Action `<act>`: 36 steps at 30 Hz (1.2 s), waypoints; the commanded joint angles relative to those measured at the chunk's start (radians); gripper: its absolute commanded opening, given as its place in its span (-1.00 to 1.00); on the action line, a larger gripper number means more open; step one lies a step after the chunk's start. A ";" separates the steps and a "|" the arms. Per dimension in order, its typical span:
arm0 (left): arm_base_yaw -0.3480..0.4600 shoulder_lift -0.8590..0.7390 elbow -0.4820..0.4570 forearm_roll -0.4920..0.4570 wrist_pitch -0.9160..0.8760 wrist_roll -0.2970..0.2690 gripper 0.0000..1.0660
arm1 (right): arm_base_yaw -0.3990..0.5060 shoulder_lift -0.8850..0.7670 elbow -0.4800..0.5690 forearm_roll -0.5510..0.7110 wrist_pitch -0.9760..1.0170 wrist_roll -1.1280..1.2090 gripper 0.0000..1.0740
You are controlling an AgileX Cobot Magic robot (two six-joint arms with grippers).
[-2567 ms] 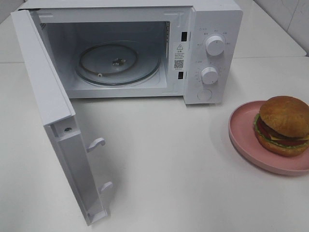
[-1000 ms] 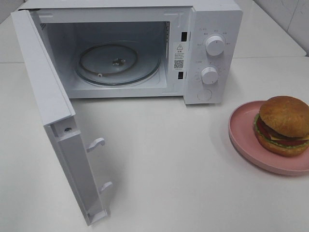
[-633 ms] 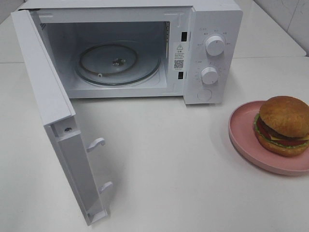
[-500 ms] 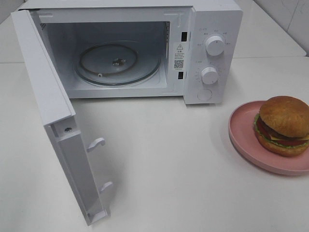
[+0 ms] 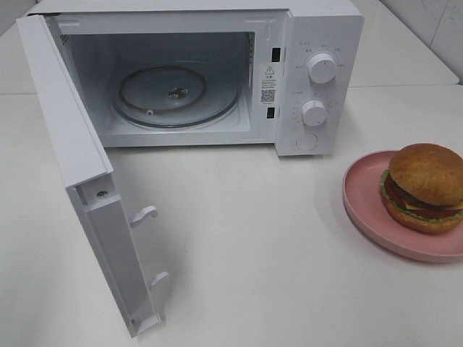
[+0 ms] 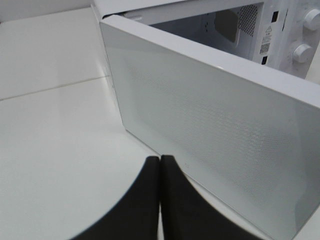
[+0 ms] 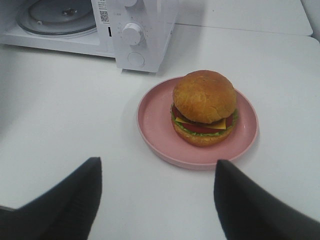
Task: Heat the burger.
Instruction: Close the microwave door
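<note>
The burger [image 5: 425, 186] with golden-brown bun, lettuce, tomato and patty sits on a pink plate [image 5: 365, 206] at the right of the table; it also shows in the right wrist view [image 7: 204, 106] on the plate [image 7: 155, 125]. The white microwave [image 5: 318, 29] stands at the back with its door [image 5: 72, 152] swung wide open and a bare glass turntable [image 5: 177, 95] inside. My right gripper [image 7: 157, 192] is open and empty, short of the plate. My left gripper [image 6: 160, 170] is shut and empty, just outside the open door [image 6: 215, 135]. Neither arm shows in the exterior view.
Two knobs [image 5: 322, 66] and a round button [image 5: 307, 142] sit on the microwave's right panel. The door's latch hooks [image 5: 145, 214] stick out over the table. The white table [image 5: 253, 246] carries nothing else.
</note>
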 commanded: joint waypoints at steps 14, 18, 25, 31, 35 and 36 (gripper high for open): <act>0.002 0.672 -0.006 -0.005 -0.448 0.005 -1.00 | -0.001 -0.027 0.000 0.002 0.000 -0.007 0.14; 0.001 0.808 -0.010 -0.005 -0.604 0.005 -1.00 | -0.001 -0.027 0.000 0.002 0.000 -0.007 0.14; -0.064 1.016 -0.010 -0.004 -0.869 0.005 -1.00 | -0.001 -0.027 0.000 0.002 0.000 -0.007 0.14; -0.122 1.117 -0.028 -0.004 -0.923 0.005 -1.00 | -0.001 -0.027 0.000 0.002 0.000 -0.007 0.14; -0.156 1.179 -0.074 0.000 -0.925 0.005 -1.00 | -0.001 -0.027 0.000 0.002 0.000 -0.007 0.14; -0.156 1.179 -0.074 0.000 -0.925 0.005 -1.00 | -0.001 -0.027 0.000 0.002 0.000 -0.007 0.14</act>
